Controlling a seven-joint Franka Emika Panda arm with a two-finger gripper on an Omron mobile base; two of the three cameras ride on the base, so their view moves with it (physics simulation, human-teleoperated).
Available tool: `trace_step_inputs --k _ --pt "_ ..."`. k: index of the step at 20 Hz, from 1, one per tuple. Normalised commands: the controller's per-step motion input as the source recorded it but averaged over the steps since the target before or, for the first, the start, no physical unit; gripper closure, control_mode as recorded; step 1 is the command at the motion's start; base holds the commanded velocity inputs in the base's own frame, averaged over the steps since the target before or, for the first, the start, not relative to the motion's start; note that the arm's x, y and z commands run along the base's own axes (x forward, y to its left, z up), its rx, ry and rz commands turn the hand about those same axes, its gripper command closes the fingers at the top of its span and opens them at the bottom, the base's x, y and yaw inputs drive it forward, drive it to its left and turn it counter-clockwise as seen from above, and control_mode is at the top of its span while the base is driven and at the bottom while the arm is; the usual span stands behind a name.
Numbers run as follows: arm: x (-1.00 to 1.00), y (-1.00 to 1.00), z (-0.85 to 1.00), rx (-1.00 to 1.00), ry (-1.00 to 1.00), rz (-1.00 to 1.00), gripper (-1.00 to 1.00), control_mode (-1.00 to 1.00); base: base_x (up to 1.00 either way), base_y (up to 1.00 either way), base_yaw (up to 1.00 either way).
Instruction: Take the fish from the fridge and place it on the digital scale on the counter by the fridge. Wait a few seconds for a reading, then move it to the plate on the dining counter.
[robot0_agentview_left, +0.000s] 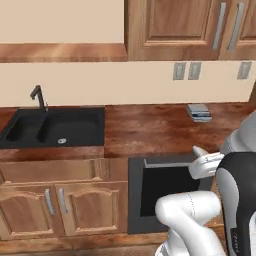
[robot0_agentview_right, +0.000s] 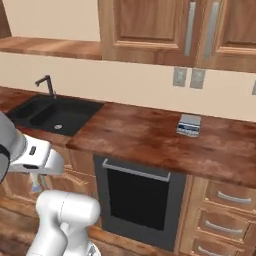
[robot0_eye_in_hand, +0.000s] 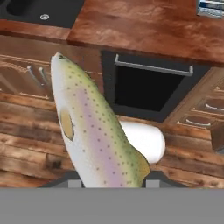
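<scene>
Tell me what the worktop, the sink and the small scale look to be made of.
The long reddish-brown worktop looks like polished wood: streaky grain with a glossy sheen. The black double-bowl sink looks like matte composite or enamelled metal, flat and dull with a small bright drain; which one, the look leaves open. The small rectangular scale seems plastic-sided with a pale, possibly metal, top.

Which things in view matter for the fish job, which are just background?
Job:
- fish, held in the shut pincer
- digital scale at the back of the counter

Background:
- black sink with faucet
- dark appliance under the counter
- wall cabinets
- wall outlets
</scene>
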Motion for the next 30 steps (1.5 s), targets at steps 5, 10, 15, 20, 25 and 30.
trace_step_inputs --k 5,10,15,20,25,30 --pt "0.0 0.0 0.0 0.0 0.0 0.0 1.0 1.0 0.0 0.7 0.74" --pt "0.0 0.0 0.0 0.0 0.0 0.0 1.0 1.0 0.0 0.65 0.86" --pt "0.0 0.0 0.0 0.0 0.0 0.0 1.0 1.0 0.0 0.5 0.95" --pt "0.0 0.0 0.0 0.0 0.0 0.0 1.0 1.0 0.0 0.38 1.0" --pt "0.0 0.0 0.0 0.0 0.0 0.0 1.0 1.0 0.0 0.29 1.0" --pt "0.0 0.0 0.0 0.0 0.0 0.0 1.0 1.0 0.0 0.17 1.0"
